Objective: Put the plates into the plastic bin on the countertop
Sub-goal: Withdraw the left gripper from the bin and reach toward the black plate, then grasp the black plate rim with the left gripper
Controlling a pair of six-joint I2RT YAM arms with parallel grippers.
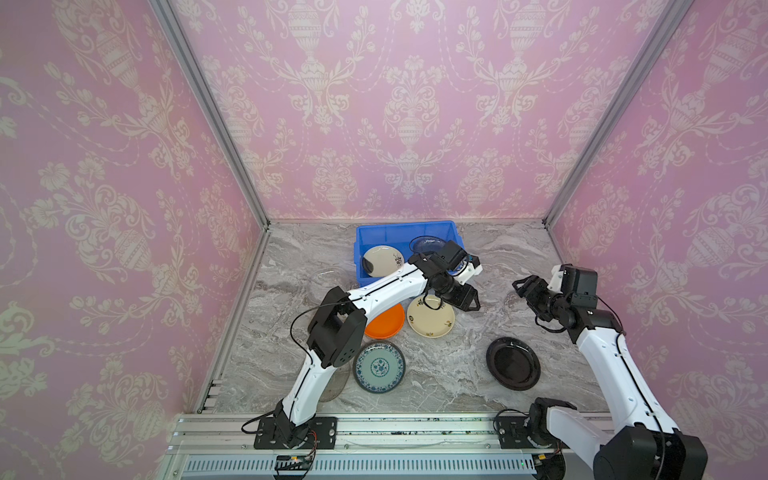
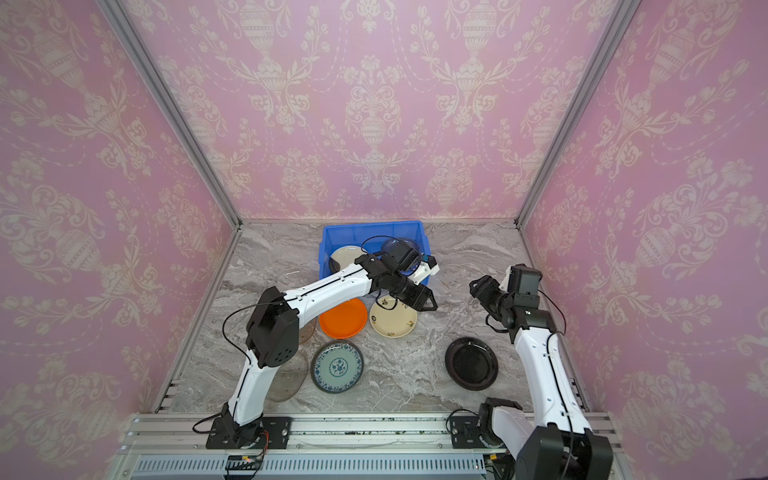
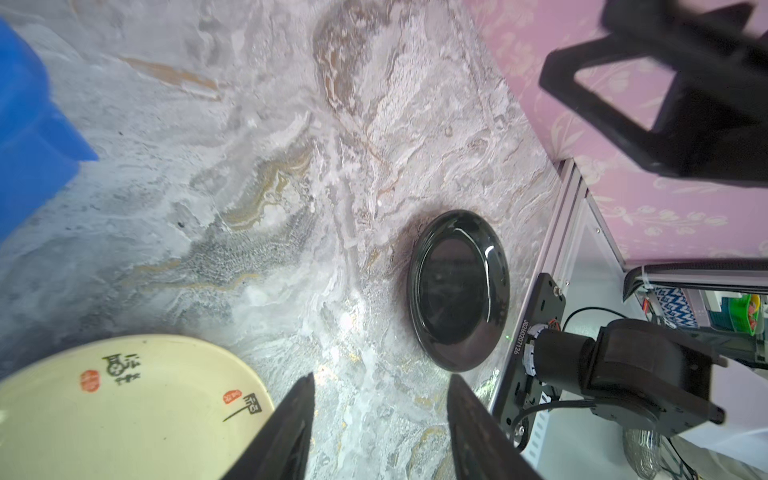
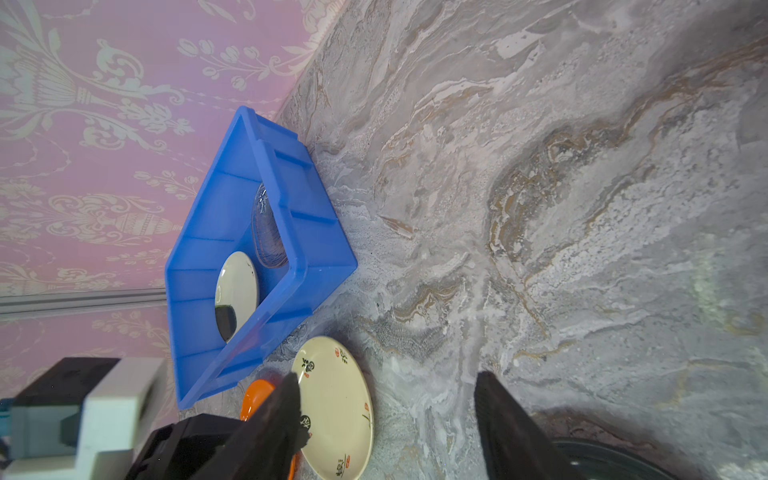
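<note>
Left gripper (image 1: 471, 301), jaws parted, empty, hovers over bare countertop just right of the cream plate (image 1: 432, 320); right gripper (image 1: 524, 286), likewise agape and empty, hangs farther off.

Pink wallpaper (image 1: 411, 104) with cream urn-and-flower motifs on three walls, aluminium corner posts (image 1: 210, 112), metal front rail (image 1: 415, 428)

On the cream plate (image 3: 124, 419): dark brush characters (image 3: 121, 368) in two small groups, with red seal stamps (image 3: 89, 381) beside them. Hand-lettered, not decipherable in the left wrist view, smaller still in the right wrist view. On the black mounting plate (image 3: 544, 299): a pale printed code (image 3: 517, 337) along one edge, beginning with J, then digits too fine to read with certainty.
</note>
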